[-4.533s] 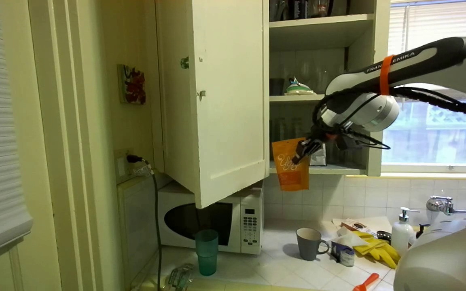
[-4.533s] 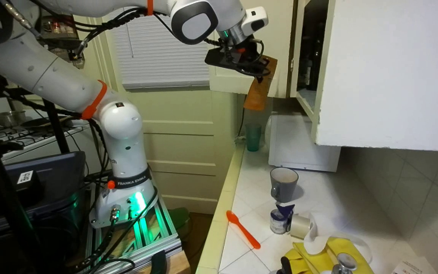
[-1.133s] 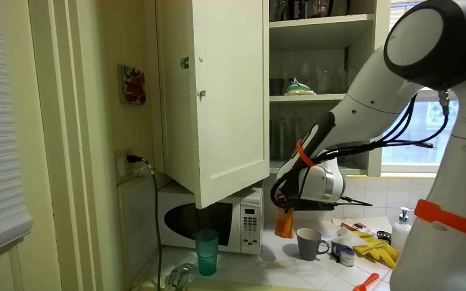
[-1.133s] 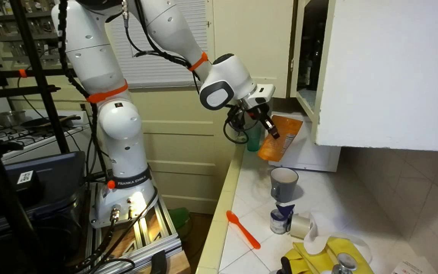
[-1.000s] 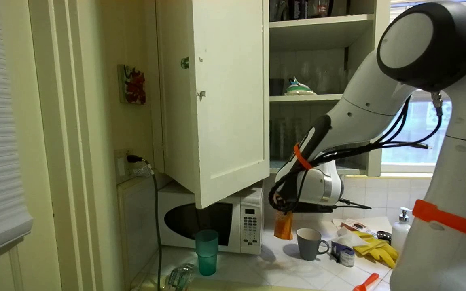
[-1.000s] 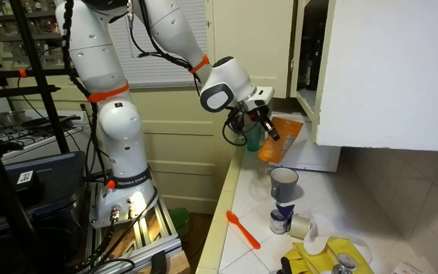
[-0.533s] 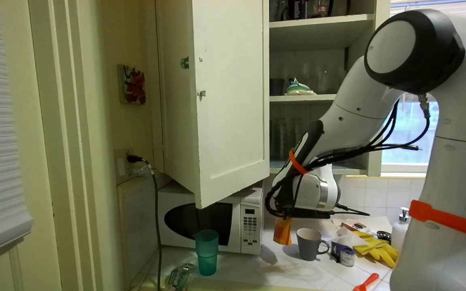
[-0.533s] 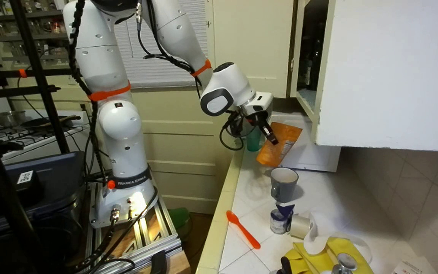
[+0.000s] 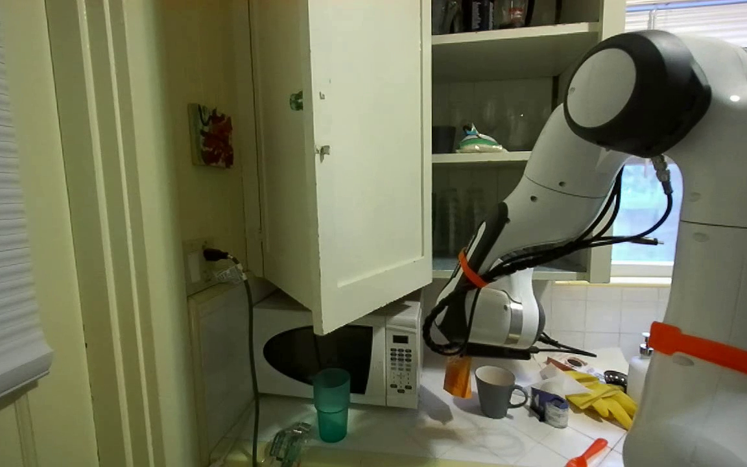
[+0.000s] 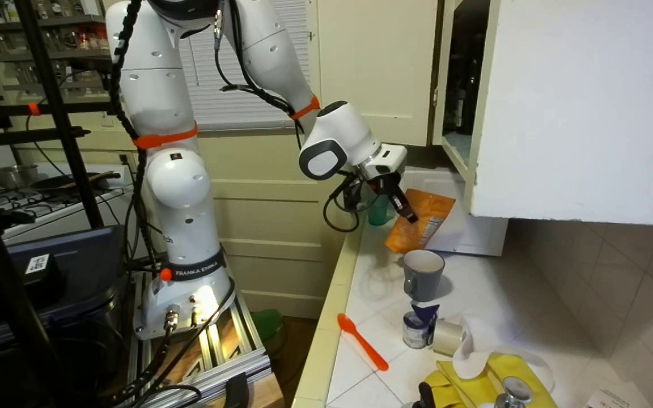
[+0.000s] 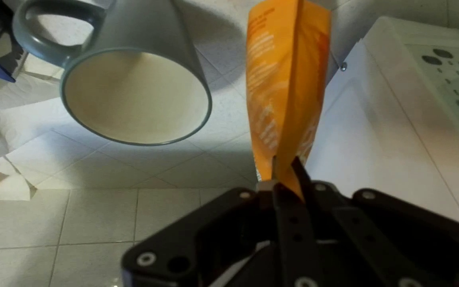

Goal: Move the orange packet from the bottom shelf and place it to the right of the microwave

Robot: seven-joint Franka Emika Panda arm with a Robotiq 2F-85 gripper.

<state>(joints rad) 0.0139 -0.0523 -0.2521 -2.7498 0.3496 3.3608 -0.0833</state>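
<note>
My gripper (image 11: 284, 165) is shut on the top of the orange packet (image 11: 281, 87), one finger on each side. In an exterior view the packet (image 10: 434, 211) hangs tilted below the fingertips, in front of the microwave's (image 10: 471, 232) side wall. In an exterior view the arm hides the packet's upper part; its lower end (image 9: 458, 378) shows low over the counter, between the microwave (image 9: 401, 383) and the grey mug (image 9: 495, 395). I cannot tell whether it touches the counter. The bottom shelf (image 9: 565, 264) is above, partly hidden by the arm.
The grey mug (image 11: 142, 32) stands close beside the packet. The open cupboard door (image 9: 373, 162) hangs over the microwave. A teal cup (image 9: 332, 408) stands before the microwave. A can (image 10: 415, 331), yellow gloves (image 10: 491, 377) and an orange spoon (image 10: 363, 343) lie farther along the counter.
Over the earlier frames my gripper carried the packet down from in front of the cupboard to low beside the microwave. In the last second it sank slightly more, the grip unchanged.
</note>
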